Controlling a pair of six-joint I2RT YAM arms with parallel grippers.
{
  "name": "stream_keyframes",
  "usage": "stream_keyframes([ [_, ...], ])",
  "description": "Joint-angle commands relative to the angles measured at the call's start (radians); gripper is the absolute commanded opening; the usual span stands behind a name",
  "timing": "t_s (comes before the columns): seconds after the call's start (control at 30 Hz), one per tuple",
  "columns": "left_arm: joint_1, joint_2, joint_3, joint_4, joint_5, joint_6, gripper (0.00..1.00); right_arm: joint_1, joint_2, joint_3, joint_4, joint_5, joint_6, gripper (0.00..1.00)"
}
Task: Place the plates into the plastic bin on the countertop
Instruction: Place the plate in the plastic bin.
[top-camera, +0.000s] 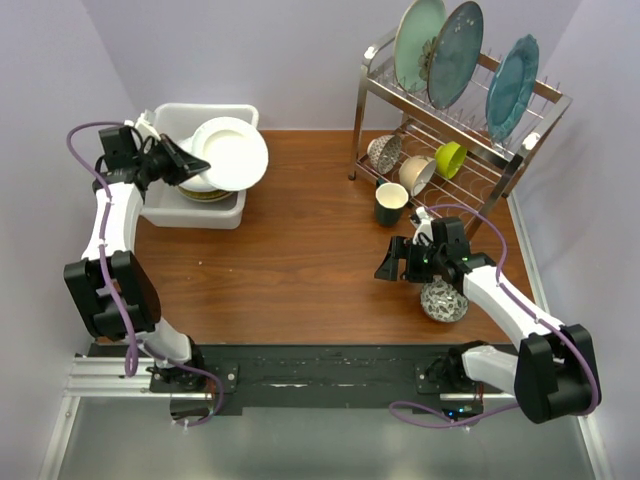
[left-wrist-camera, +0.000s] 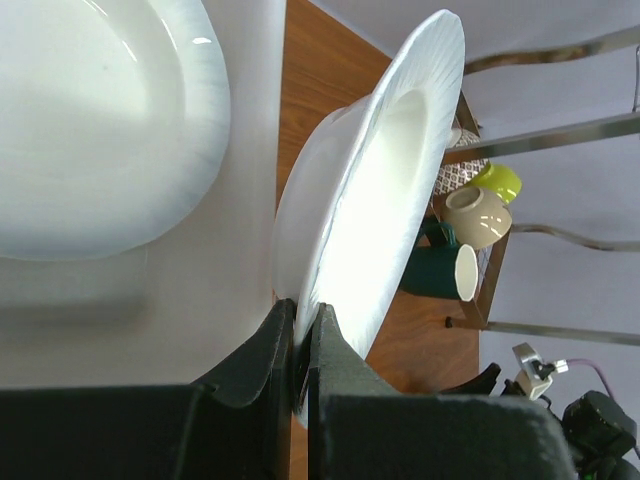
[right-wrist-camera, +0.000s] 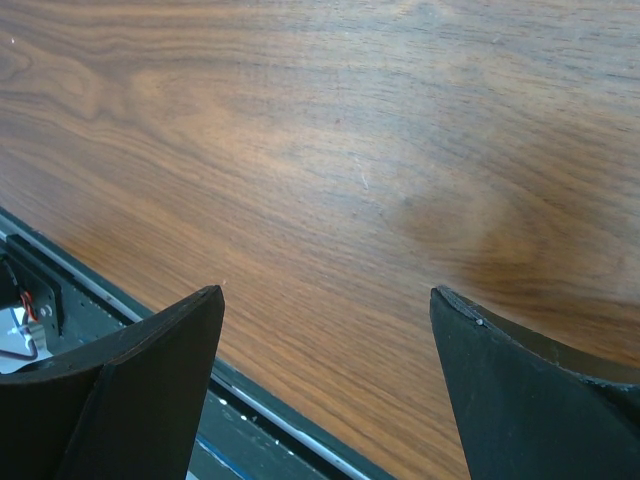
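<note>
Left end effector (left-wrist-camera: 305, 318) clenched on rim of white plate (left-wrist-camera: 390, 190). Plate held out above plastic bin (top-camera: 200, 214) at far-left of bench (top-camera: 300, 260), over stacked plates (top-camera: 205, 193) inside bin. Right end effector (right-wrist-camera: 325, 300) spread wide, grasping nothing, low over bare bench. Plate judged rigid, glazed, slippery, breakable; weight levers against edge pinch. Recommended hold: rim, deep bite. Lower gently before letting go.

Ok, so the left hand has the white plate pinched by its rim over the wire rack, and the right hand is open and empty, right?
Not the wire rack: the top view shows the left hand holding the white plate by its rim over the plastic bin. The right hand is open and empty, as you said.
</note>
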Motion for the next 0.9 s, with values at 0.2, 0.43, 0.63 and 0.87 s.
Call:
stream_keyframes([
  [0.2,0.081,0.044,0.035,0.206,0.105,-0.163,0.00,0.000,0.017,-0.003,0.035,-0.016,0.014,0.88],
  [0.43,0.097,0.075,0.023,0.261,0.069,-0.213,0.00,0.000,0.022,-0.006,0.038,-0.016,0.014,0.88],
  [0.63,0.098,0.105,0.031,0.269,0.045,-0.233,0.00,0.000,0.020,-0.007,0.041,-0.009,0.022,0.88],
  [0.87,0.107,0.144,0.040,0.253,-0.010,-0.215,0.00,0.001,0.022,-0.012,0.046,-0.010,0.024,0.88],
])
